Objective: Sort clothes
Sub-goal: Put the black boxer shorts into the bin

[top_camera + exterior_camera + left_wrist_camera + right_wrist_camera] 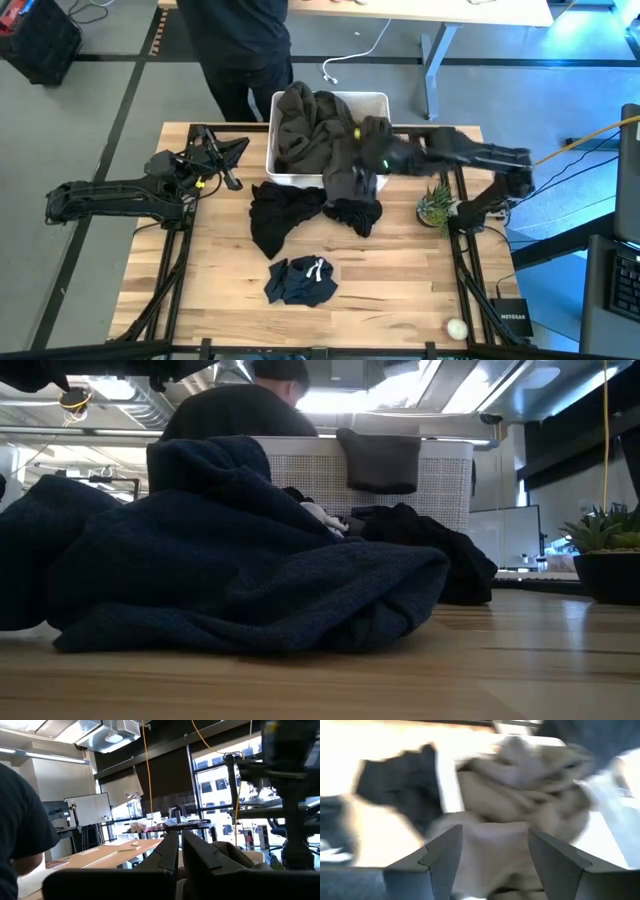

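Dark olive-grey garments (315, 125) fill the white bin (375, 100). One of them (352, 185) hangs over the bin's near rim. A black garment (280, 212) lies on the table before the bin. The small navy garment with a white drawstring (300, 281) lies nearer the front and fills the low view (230, 570). My right gripper (365, 148) is open over the bin's near right part, its fingers (445, 855) above olive-grey cloth (492, 840). My left gripper (228, 170) is shut and empty, left of the bin. I see no pink or khaki garment. My right gripper points down at the olive-grey cloth in the bin (495, 845), which lies below its open fingers. The view is blurred, and I cannot tell whether the fingers touch the cloth.
A small potted plant (437, 205) stands right of the bin, close under my right arm. A person in dark clothes (245, 50) stands beyond the table's far edge. A black box (512, 322) and a small white object (457, 327) lie at the front right corner.
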Robot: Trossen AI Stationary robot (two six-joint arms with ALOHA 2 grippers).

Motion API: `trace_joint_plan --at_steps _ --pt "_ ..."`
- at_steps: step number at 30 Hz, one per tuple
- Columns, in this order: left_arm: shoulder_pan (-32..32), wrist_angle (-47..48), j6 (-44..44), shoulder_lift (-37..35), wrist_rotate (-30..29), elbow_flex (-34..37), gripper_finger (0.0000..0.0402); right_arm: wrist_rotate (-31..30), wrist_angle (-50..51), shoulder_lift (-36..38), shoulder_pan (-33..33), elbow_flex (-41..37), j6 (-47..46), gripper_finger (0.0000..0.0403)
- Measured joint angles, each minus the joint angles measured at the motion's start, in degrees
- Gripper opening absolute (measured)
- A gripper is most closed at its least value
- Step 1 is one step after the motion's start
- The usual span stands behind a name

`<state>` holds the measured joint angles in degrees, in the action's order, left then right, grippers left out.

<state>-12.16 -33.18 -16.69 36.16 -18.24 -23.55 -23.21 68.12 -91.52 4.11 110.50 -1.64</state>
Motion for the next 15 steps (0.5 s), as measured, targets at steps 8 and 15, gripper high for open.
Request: trace_joint_plan --at_steps 8,15 --pt "0.0 0.0 0.22 0.0 0.0 0.0 0.0017 -1.25 -3.47 0.52 12.58 -16.63 -4.29 0.0241" --pt "0.0 -0.01 -0.09 -0.01 0.0 0.0 0.0017 -4.7 -21.26 0.45 15.06 -41.93 -8.61 0.0241"
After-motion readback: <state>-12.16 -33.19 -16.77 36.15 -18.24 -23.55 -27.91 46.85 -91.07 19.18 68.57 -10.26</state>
